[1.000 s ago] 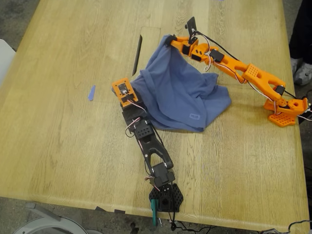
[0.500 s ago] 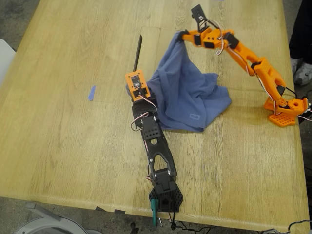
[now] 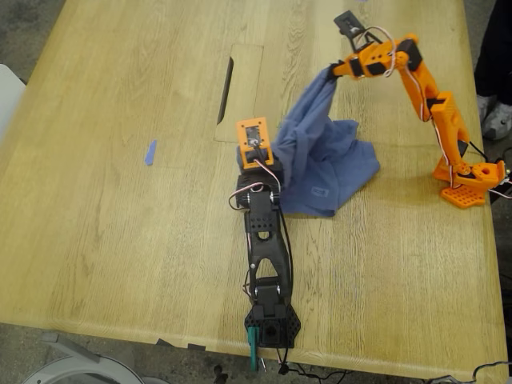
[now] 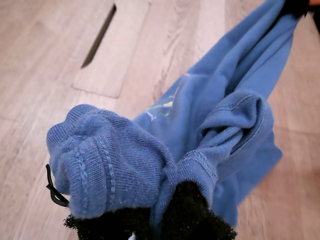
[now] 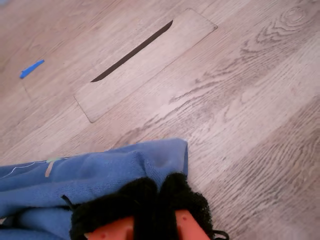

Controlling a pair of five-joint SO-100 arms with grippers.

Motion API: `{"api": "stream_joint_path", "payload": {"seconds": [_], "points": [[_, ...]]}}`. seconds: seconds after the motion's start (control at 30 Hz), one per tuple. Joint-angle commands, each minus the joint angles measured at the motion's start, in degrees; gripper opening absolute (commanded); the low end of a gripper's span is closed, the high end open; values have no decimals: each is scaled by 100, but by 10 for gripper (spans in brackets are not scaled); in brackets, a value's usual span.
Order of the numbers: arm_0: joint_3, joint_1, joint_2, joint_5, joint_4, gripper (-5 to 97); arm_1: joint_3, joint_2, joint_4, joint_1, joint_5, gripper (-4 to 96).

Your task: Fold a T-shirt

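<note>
The slate-blue T-shirt (image 3: 328, 160) hangs bunched between both grippers, its lower part piled on the table. My first gripper (image 3: 270, 154), on the black arm with the orange wrist, is shut on a ribbed edge of the T-shirt (image 4: 110, 170); its black padded fingertips (image 4: 190, 205) pinch the cloth. My second gripper (image 3: 332, 72), on the orange arm, is shut on a hem of the T-shirt (image 5: 150, 160) and holds it raised above the table. A bit of the green-yellow print (image 4: 162, 106) shows in the first wrist view.
A rectangular cover plate with a dark slot (image 3: 240, 88) lies in the table to the exterior view's left of the shirt. A small blue tape strip (image 3: 150, 152) sits further left. The orange arm's base (image 3: 468, 182) stands near the table's right edge, beside a person's shoe (image 3: 498, 120).
Both grippers have carried the shirt toward the exterior view's right. The second gripper rose and moved toward the far edge, drawing the cloth into a taller, narrower drape.
</note>
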Motion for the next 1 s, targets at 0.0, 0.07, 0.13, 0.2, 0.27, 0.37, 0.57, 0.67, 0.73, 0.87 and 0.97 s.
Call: {"api": "stream_joint_path", "payload": {"seconds": [0.0, 0.07, 0.13, 0.2, 0.27, 0.37, 0.57, 0.67, 0.73, 0.87, 0.97], "points": [[-1046, 229, 606, -88, 817, -2, 853, 1143, 70, 0, 26, 9], [-1283, 492, 571, -105, 1195, -2, 1635, 1749, 79, -70, 62, 8], [-1362, 721, 571, -123, 1354, -2, 2540, 2391, 79, -176, 97, 8], [-1380, 967, 562, -141, 1468, -2, 3340, 2988, 79, -299, 132, 8], [-1380, 1266, 562, -158, 1600, -2, 4017, 3480, 79, -404, 158, 8], [-1371, 1767, 580, -193, 1767, -2, 4711, 3973, 70, -448, 176, 7], [-1301, 2672, 624, -220, 1819, -2, 5625, 4658, 62, -510, 185, 5], [-1257, 2918, 668, -229, 1863, -2, 6152, 5054, 62, -545, 202, 5], [-1239, 3129, 703, -237, 1934, -2, 6530, 5326, 26, -580, 220, 5], [-1063, 3771, 809, -290, 2013, -2, 7418, 5977, -79, -659, 220, 5], [-835, 4175, 835, -308, 1898, -2, 8016, 6407, -123, -677, 220, 4]]}}
